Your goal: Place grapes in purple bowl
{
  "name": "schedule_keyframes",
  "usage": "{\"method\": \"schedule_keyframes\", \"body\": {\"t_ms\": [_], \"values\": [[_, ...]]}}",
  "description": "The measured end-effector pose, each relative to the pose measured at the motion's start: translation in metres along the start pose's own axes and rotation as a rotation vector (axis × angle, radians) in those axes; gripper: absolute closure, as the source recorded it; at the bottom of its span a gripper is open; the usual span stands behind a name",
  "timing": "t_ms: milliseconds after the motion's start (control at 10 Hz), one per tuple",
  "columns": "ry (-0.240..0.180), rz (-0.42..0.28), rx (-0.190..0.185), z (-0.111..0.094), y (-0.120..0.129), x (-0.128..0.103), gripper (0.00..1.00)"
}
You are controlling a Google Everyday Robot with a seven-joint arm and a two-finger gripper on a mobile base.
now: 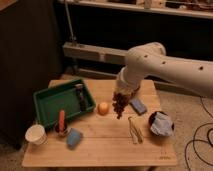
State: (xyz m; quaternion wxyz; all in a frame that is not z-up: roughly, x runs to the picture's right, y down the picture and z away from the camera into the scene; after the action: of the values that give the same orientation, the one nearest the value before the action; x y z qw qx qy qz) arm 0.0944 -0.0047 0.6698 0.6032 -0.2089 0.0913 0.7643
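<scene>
My gripper [119, 97] hangs from the white arm over the middle of the wooden table [105, 147]. It is shut on the grapes [119, 107], a dark, nearly black bunch dangling below it, clear of the tabletop. The grapes are just right of the orange fruit [103, 108] and left of a blue sponge [138, 105]. The purple bowl is hidden, I think behind my arm at the back of the table.
A green tray [50, 107] holding a dark bottle [79, 95] sits at the left. A white cup [36, 134], a small bowl with a red item [61, 125] and a blue block [74, 138] stand front left. Pale tongs [134, 129] and a dark bowl with pale cloth [161, 124] are right.
</scene>
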Motion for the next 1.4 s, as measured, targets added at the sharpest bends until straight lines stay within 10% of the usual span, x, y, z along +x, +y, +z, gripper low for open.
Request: {"method": "schedule_keyframes", "body": {"t_ms": [400,1400], "values": [[-0.044,0.012,-0.002,-0.018,-0.057,-0.04,1.0],[-0.08,0.021,-0.021,-0.025,-0.048,-0.064,1.0]]}}
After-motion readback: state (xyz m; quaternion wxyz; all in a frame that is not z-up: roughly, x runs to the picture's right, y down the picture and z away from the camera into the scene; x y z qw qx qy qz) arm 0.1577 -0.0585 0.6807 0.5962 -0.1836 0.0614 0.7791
